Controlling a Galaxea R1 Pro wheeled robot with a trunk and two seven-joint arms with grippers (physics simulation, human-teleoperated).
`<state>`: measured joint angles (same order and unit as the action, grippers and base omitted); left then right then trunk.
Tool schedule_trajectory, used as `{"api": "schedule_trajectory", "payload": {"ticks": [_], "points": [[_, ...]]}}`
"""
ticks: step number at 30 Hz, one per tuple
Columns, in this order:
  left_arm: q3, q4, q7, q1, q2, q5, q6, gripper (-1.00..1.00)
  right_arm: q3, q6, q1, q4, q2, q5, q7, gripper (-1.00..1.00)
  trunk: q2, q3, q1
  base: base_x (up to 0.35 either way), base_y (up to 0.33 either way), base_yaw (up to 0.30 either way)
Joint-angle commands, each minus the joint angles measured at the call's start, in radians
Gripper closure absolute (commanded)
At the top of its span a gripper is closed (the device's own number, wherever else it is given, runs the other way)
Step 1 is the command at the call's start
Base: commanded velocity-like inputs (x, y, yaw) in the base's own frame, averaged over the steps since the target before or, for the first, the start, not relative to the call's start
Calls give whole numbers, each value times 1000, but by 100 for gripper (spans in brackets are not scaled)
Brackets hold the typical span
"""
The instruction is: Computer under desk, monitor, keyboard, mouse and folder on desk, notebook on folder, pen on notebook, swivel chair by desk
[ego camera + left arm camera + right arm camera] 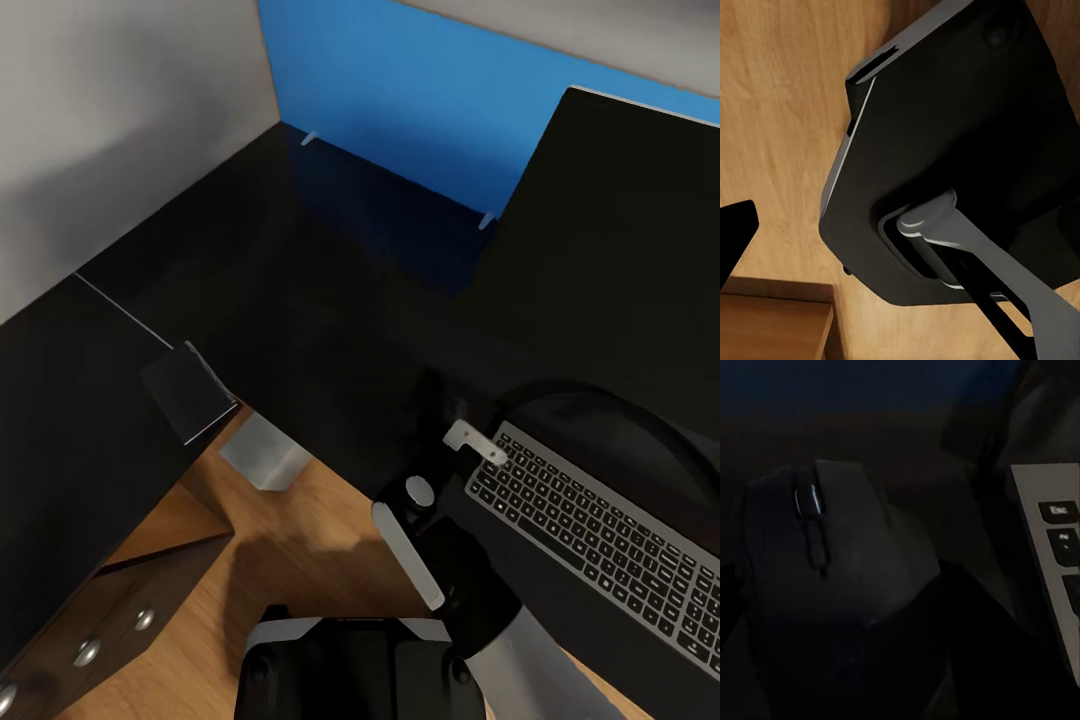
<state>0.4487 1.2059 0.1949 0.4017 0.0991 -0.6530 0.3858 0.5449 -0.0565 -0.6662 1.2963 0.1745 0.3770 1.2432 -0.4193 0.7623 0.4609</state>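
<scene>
Right wrist view reveals the mouse (832, 577) beside the keyboard (1050, 577); either claw's grip: cannot tell.

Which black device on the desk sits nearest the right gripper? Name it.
The mouse, directly before the right gripper; the keyboard lies beside it, the monitor farther back.

Soft, even light falls on the wood floor (300, 560) and blue panel (420, 100), the glossy desk (300, 300) mirrors that blue faintly, and the right wrist view is murky, nearly black.
</scene>
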Motion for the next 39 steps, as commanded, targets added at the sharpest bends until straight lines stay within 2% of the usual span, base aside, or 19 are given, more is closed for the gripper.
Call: {"api": "schedule_trajectory", "payload": {"ticks": [1, 19, 23, 31, 39], "points": [[3, 2, 2, 0, 1, -7, 9, -100, 1, -11, -1, -6, 0, 7, 3, 100, -2, 1, 1, 0, 0, 0], [3, 2, 2, 0, 1, -7, 9, -100, 1, -11, -1, -15, 0, 7, 3, 100, -2, 1, 1, 0, 0, 0], [5, 6, 3, -1, -12, -10, 11, -100, 13, 14, 16, 8, 0, -16, 6, 100, -2, 1, 1, 0, 0, 0], [6, 7, 3, -1, -19, -12, 13, -100, 19, 34, 24, 53, 0, -72, 8, 100, -2, 1, 1, 0, 0, 0], [6, 7, 3, -1, -19, -12, 13, -100, 20, 40, 25, 53, 0, -76, 8, 100, -2, 1, 1, 0, 0, 0]]}}
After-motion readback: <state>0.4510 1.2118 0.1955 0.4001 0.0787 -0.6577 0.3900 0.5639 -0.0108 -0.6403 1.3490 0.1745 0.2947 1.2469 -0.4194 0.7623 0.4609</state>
